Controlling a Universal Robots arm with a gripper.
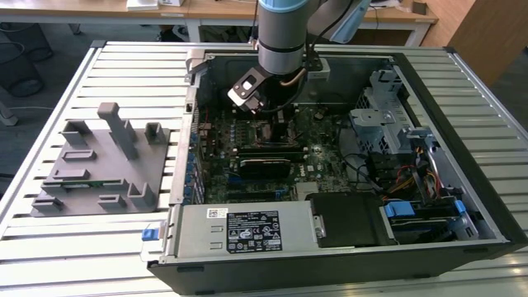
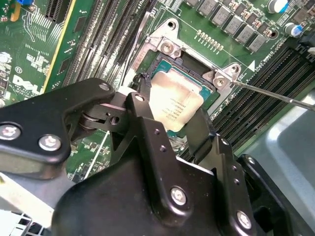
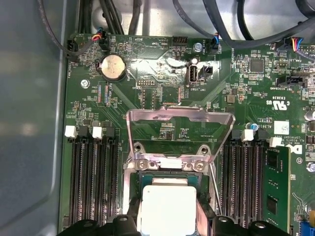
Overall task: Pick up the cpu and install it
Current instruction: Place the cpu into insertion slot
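The cpu (image 2: 174, 104), a flat square chip with a pale metal top, lies level in or just above the motherboard socket (image 2: 162, 61). My gripper (image 2: 172, 113) has a black finger on each of two opposite sides of the chip and is not yet shut on it. In the first wrist view the cpu (image 3: 166, 206) sits between the same fingers (image 3: 133, 217) of the gripper (image 3: 169, 217), below the socket's raised metal load plate (image 3: 179, 118). In the exterior view the arm (image 1: 281, 37) reaches down into the open computer case (image 1: 486, 204), over the motherboard (image 1: 264, 161).
Memory slots (image 3: 91, 182) flank the socket, and one green memory stick (image 3: 275, 191) stands beside them. A thin socket lever (image 2: 275, 96) sticks out sideways. Cables (image 3: 246, 24) and a coin battery (image 3: 113, 67) lie beyond. A grey fixture (image 1: 91, 167) sits outside the case.
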